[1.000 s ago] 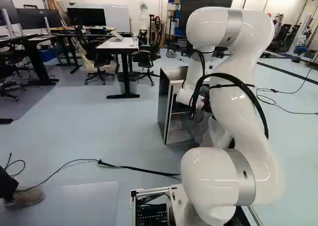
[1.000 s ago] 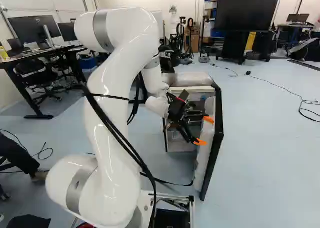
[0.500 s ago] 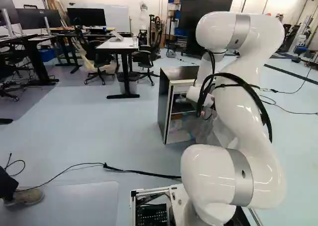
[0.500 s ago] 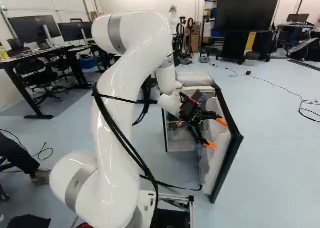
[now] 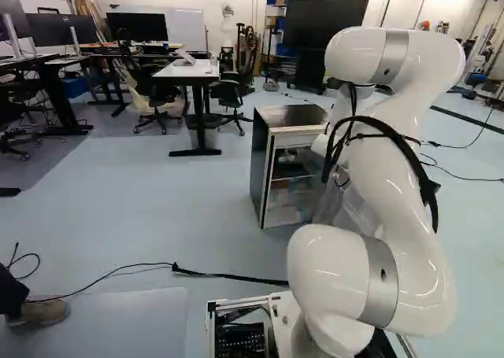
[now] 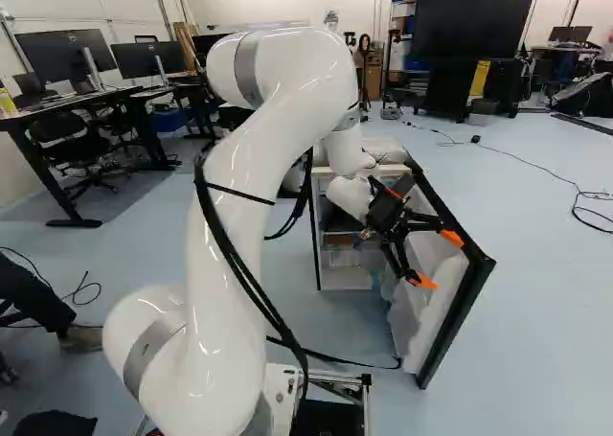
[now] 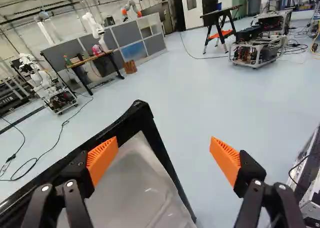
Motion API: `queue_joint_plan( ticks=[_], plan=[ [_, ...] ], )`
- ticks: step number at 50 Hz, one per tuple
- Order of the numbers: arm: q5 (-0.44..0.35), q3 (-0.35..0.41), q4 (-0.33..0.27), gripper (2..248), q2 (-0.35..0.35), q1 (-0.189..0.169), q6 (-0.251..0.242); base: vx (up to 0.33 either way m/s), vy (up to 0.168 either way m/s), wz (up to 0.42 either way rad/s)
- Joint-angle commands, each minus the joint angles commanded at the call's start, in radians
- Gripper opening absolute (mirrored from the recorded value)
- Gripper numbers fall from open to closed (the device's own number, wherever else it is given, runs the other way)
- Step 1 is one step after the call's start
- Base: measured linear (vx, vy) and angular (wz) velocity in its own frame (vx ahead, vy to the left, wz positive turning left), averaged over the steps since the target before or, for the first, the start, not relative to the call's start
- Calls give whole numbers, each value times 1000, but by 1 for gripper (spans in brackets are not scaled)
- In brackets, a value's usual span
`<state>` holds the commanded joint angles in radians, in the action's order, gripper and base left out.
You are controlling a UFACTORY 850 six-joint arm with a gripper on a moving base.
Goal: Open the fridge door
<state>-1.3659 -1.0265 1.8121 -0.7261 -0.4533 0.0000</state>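
In the right base view my gripper [image 6: 438, 259] is at the inner side of the fridge door [image 6: 427, 311], which stands wide open with its white lining and black edge showing. The small fridge [image 5: 261, 169] has a dark side and lit-up shelves [image 6: 346, 258] that show past the arm. In the wrist view the gripper [image 7: 164, 159] is open, its two orange pads far apart. One finger overlaps the door's black rim and white lining [image 7: 137, 180]; the other has only floor behind it. Nothing sits between them from two sides. Whether a finger touches the door, I cannot tell.
A black cable [image 5: 228, 276] lies on the floor between base and fridge. Desks and chairs stand at the left of both base views. The wrist view shows a wheeled cart [image 7: 257, 50], a trestle table [image 7: 220, 25] and another robot [image 7: 42, 82].
The fridge door has swung further out, to the right in the right base view. My arm and gripper have moved right along with it. The base and the fridge body have stayed put.
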Motion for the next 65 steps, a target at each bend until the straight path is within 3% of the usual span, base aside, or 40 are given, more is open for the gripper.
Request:
queue_joint_plan(
  ticks=[17,26,39,65],
  plan=[
    [0,-78,0,247,-34,-79,0,0,0,0],
    [0,-88,0,247,-39,-91,0,0,0,0],
    [0,-24,-49,247,-10,-58,0,0,0,0],
    [0,130,-286,247,64,36,0,0,0,0]
  ],
)
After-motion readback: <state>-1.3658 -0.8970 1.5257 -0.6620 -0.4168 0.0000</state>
